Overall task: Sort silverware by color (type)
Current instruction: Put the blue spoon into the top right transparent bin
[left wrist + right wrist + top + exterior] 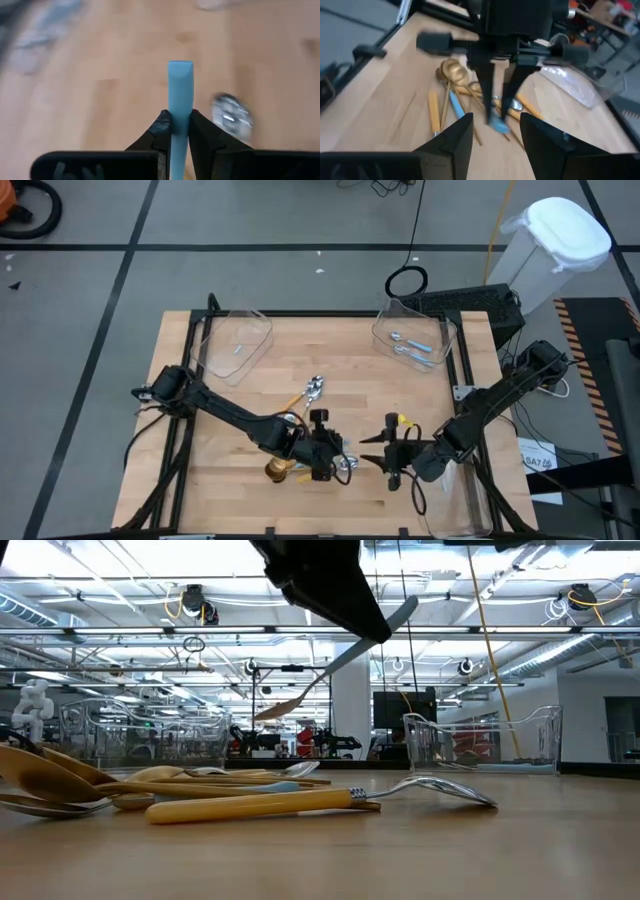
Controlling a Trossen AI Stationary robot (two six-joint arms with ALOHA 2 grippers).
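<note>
The left pincer [180, 131] is clamped on a blue spoon [180, 92], lifted above the pile [455, 95] — a handover seems in hand. The right pincer [496, 137], fingers apart, faces it just beside; next it must close on the handle.

Blue-handled spoon [180, 100] held tilted above orange-handled and gold spoons [150, 790] piled on wood.

grey floor [90, 250] (black-taped), white bin [555, 250]
</note>
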